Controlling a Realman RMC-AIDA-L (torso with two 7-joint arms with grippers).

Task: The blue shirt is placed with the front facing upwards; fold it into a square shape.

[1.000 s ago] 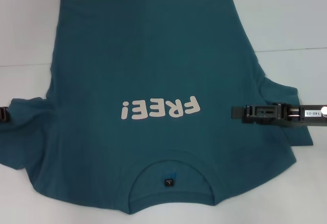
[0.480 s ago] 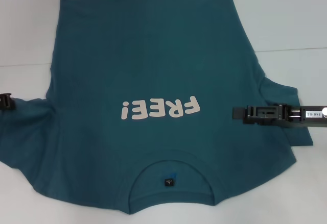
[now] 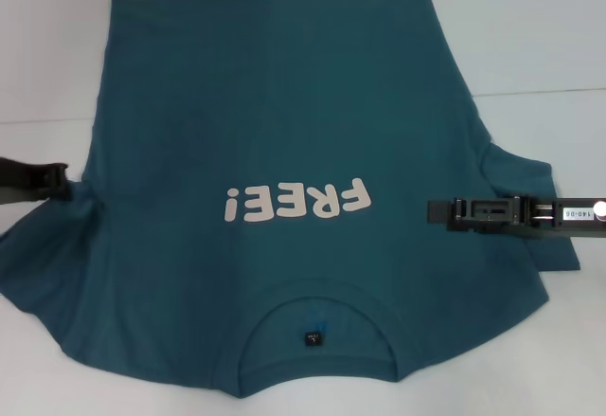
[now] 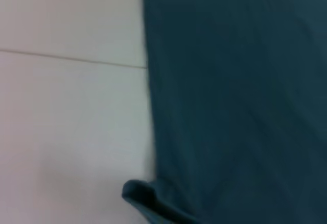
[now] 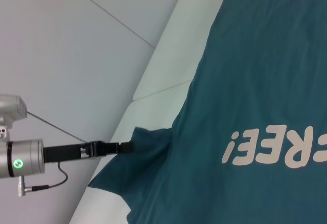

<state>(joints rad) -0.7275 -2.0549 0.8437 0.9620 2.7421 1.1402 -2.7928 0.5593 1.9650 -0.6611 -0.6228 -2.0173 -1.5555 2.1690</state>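
Your left gripper (image 3: 64, 181) sat at the shirt's left armpit, where the sleeve meets the body. The cloth (image 5: 148, 141) bunched up right at its tip, so it looked pinched on a fold of sleeve (the fingers themselves were too small to read clearly, so call it a likely pinch). Your right gripper (image 3: 437, 211) lay flat over the right chest, just beside the lettering. I couldn't tell whether it was spread or pressed together, and nothing showed it holding cloth.

The step in hand looked like folding the sleeves inward. To do it well, you wanted both sleeves caught near the shoulder seam, lifted only slightly, then carried toward the middle so each fold line ran straight from shoulder to hem. The right side needed a proper grip before you pulled. An uneven pull would skew the body.

The blue shirt (image 3: 275, 103) lay spread face up on the white table (image 3: 530, 27), filling most of the head view. Its collar (image 3: 317, 316) pointed toward you, and the hem was at the far edge. The long axis ran straight away from you, collar to hem. The "FREE!" lettering (image 3: 295, 202) read upside down from the head view. The left sleeve (image 3: 38, 245) was rumpled near the grip, and the right sleeve (image 3: 540, 245) lay flatter under the right arm.
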